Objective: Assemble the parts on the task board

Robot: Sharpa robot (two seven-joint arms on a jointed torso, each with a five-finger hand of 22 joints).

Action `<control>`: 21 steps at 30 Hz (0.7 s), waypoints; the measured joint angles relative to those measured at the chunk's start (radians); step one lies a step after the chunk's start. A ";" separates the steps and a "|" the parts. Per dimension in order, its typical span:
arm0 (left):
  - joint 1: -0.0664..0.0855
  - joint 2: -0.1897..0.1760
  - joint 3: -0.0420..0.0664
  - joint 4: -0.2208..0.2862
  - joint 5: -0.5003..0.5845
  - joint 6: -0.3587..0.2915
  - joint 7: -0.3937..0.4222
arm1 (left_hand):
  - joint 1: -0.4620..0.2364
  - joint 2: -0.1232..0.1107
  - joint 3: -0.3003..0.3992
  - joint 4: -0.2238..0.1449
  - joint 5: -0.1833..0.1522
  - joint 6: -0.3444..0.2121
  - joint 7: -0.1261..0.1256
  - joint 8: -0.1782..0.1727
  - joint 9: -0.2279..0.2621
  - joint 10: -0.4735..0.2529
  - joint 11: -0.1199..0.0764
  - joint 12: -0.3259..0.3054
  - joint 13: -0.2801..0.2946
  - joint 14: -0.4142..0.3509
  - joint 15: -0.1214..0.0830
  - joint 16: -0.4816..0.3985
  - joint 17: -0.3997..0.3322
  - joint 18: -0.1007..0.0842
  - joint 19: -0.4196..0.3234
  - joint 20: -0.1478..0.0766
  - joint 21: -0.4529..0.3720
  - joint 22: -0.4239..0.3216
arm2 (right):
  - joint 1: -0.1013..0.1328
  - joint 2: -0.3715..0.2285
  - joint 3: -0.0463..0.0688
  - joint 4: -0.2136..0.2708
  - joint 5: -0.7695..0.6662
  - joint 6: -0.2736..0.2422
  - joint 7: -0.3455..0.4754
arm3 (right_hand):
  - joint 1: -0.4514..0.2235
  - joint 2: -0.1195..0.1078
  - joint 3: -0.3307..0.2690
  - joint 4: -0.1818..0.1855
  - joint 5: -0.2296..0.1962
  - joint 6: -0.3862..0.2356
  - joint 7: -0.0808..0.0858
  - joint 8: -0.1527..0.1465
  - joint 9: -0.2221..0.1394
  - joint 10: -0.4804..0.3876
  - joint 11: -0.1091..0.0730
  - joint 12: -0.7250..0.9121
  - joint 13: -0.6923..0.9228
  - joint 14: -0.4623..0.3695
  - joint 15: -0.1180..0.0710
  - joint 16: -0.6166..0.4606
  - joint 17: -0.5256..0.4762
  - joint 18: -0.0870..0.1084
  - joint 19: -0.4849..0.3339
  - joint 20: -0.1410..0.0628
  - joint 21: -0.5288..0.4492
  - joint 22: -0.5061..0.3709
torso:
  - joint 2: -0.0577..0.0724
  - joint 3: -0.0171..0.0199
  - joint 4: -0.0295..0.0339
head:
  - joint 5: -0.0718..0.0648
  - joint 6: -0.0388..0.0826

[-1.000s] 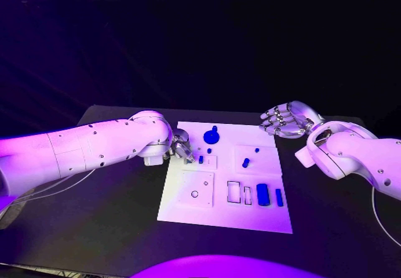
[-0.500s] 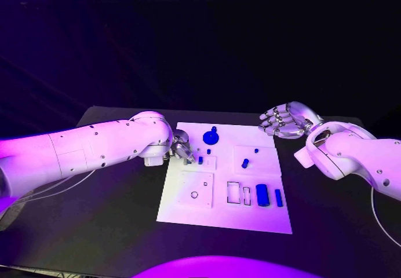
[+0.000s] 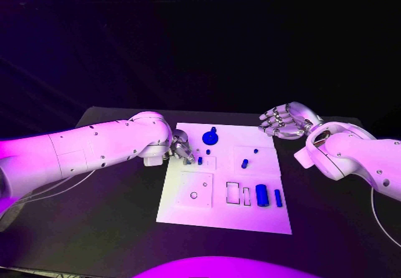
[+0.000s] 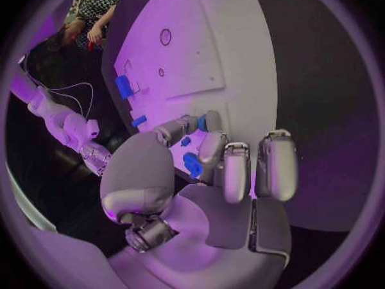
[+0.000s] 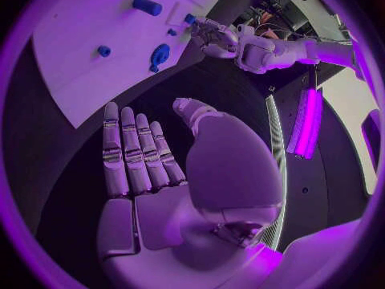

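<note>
Comparing the head view with the two earlier ones, almost nothing has moved: the left hand (image 3: 181, 147) stays at the board's (image 3: 225, 217) left edge near its far end, and the right hand (image 3: 284, 120) stays raised off the far right corner, over the bare table (image 3: 100, 220). The parts lie where they lay: a round knob (image 3: 211, 136) at the far end, a small peg (image 3: 245, 163) mid-board, a long bar (image 3: 263, 194) and a thinner one (image 3: 278, 198) near the front right beside two slots (image 3: 233, 193). From here the left fingers are too small to show whether they hold anything.

In the left wrist view the left hand (image 4: 217, 167) has thumb and forefinger drawn together on a small blue part (image 4: 201, 123), the other fingers (image 4: 275, 167) half curled beside it. I read that as a pinch on the part. A second blue piece (image 4: 192, 166) shows under the fingers, and the board (image 4: 217, 38) runs away beyond with the bar (image 4: 122, 87) on it.

In the right wrist view the right hand (image 5: 153, 173) lies flat, fingers (image 5: 128, 151) straight and together, thumb apart, nothing in it: released and idle. Beyond it are the board (image 5: 96, 19), knob (image 5: 160, 55), a bar (image 5: 147, 6) and the left hand (image 5: 210, 35) working at the edge.

So the pause looks like fine work: the left hand is likely seating or aligning its part, and assembly is early, with most parts loose.
</note>
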 measured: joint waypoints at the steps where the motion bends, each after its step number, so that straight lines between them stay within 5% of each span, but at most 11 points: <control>1: 0.000 0.000 0.000 -0.001 0.000 0.000 0.000 | 0.000 -0.005 -0.017 0.009 -0.003 0.001 -0.002 0.000 -0.004 0.000 0.000 0.000 0.001 0.000 0.000 0.000 0.000 0.000 0.000 0.000 0.000 0.000 | 0.000 0.000 0.000 0.000 0.000 0.000 0.000 | 0.000 0.000 0.000 0.000 0.000 0.000 0.000 0.000 0.000 0.000 0.000 0.000 0.000 0.000 0.000 0.000 0.000 0.000 0.000 0.000 0.000 0.000 | 0.000 0.0000 0.0000 | 0.000 0.000; 21: -0.002 -0.004 -0.001 -0.005 -0.010 -0.006 0.003 | 0.004 -0.040 -0.171 0.094 -0.018 0.008 -0.011 -0.007 -0.026 -0.004 -0.004 -0.005 -0.001 0.000 0.000 0.000 0.000 0.000 0.000 0.000 0.000 0.000 | 0.000 -0.001 0.000 0.000 0.000 0.000 0.000 | 0.000 0.000 0.000 0.000 0.004 0.000 0.000 0.000 0.000 0.000 0.000 0.000 0.000 0.000 0.000 0.000 0.000 0.000 0.000 0.000 0.000 0.000 | 0.000 -0.0004 0.0003 | 0.000 -0.001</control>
